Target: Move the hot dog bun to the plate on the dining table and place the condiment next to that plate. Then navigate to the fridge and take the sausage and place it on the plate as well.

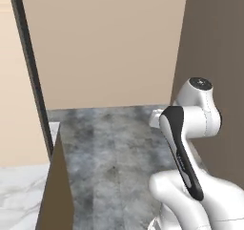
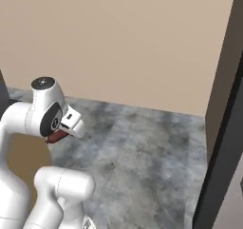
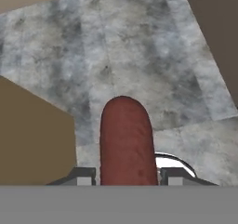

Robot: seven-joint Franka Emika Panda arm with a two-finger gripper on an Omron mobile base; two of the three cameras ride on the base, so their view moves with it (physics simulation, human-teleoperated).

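Grey mottled floor [image 3: 139, 46] below: tool [image 3: 125, 174] clamped on the sausage [image 3: 126, 144], carried high above that floor; best kept level and firmly gripped until reaching the plate.

Even, soft rendered light with no glare. The grey floor [image 1: 114, 162] looks mottled and slightly blurred. Shadows are faint throughout.

Grey mottled floor [image 1: 114, 162] lies open from 10 to 2 o'clock. Beige wall [image 1: 105, 43] closes 11 o'clock. Brown panel [image 1: 57, 191] obstructs at 8 o'clock; dark panel [image 2: 223, 142] at 3.
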